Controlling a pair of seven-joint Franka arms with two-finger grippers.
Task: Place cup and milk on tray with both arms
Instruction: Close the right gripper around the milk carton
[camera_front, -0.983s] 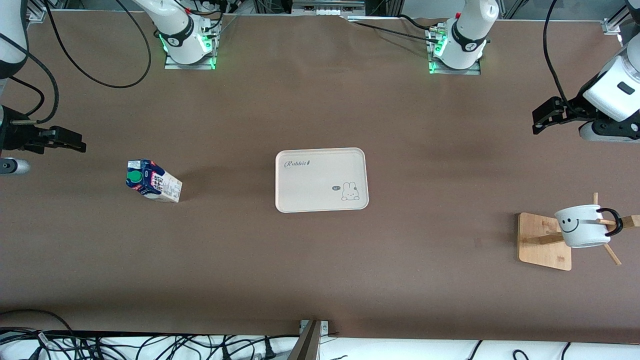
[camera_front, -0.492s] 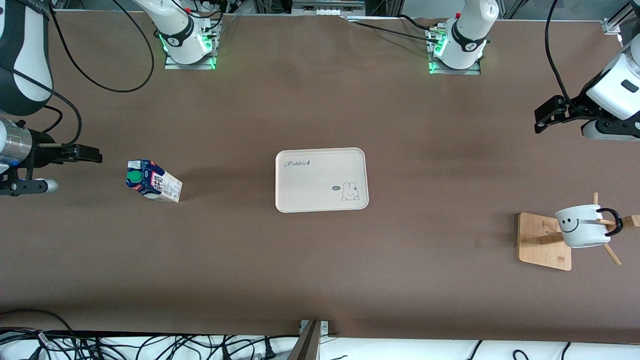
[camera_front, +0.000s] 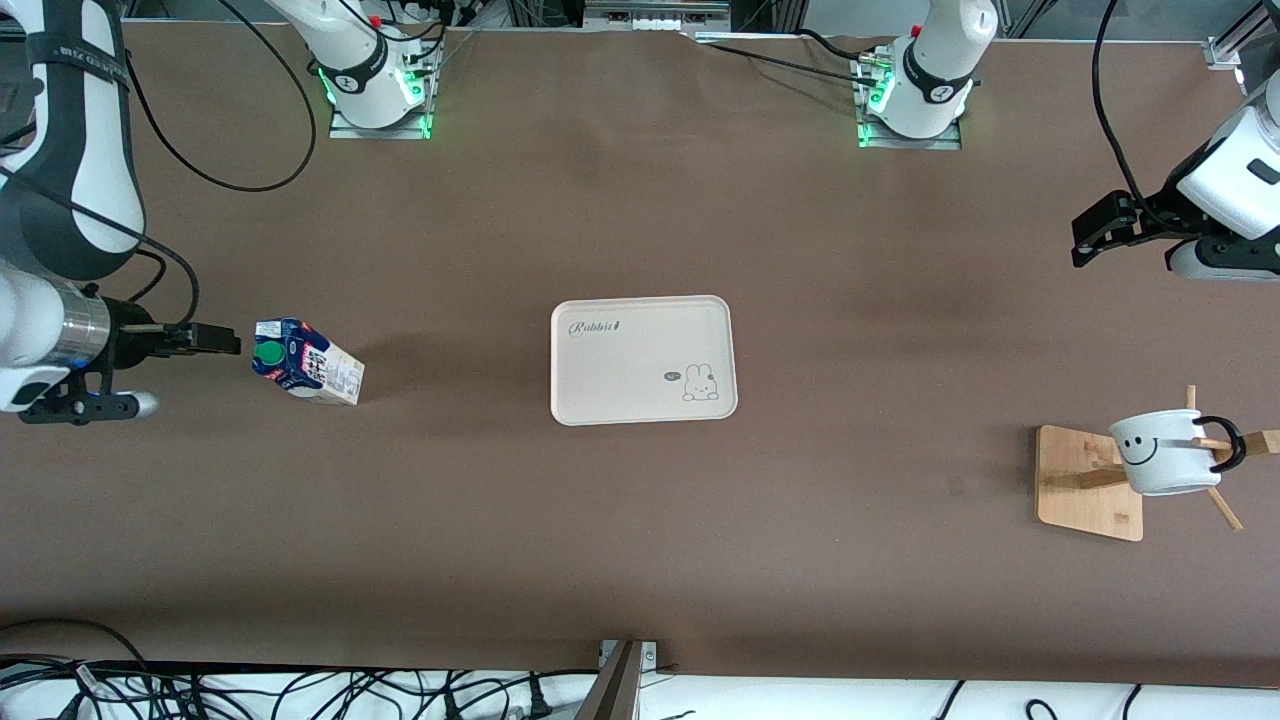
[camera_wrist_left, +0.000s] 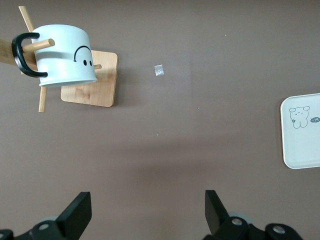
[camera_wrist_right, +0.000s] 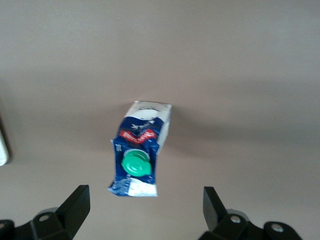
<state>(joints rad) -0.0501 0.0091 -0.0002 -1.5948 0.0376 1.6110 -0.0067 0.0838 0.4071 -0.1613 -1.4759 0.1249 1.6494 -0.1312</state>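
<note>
The milk carton (camera_front: 307, 363), dark blue and white with a green cap, stands on the table toward the right arm's end; it also shows in the right wrist view (camera_wrist_right: 141, 150). My right gripper (camera_front: 215, 339) is open and empty, still well above the table and to the side of the carton. The white smiley cup (camera_front: 1165, 452) hangs by its black handle on a wooden rack toward the left arm's end; it also shows in the left wrist view (camera_wrist_left: 62, 56). My left gripper (camera_front: 1095, 228) is open and empty, over bare table. The cream tray (camera_front: 643, 360) lies in the middle, with nothing on it.
The wooden rack base (camera_front: 1085, 486) with slanted pegs holds the cup. Both arm bases (camera_front: 375, 85) stand along the table's back edge. Black cables trail beside the right arm. A small scrap (camera_wrist_left: 159, 70) lies on the table near the rack.
My right gripper has moved toward the milk carton and is still high above the table, coming down. My left gripper has shifted only slightly. Cup, carton and tray have not moved.
</note>
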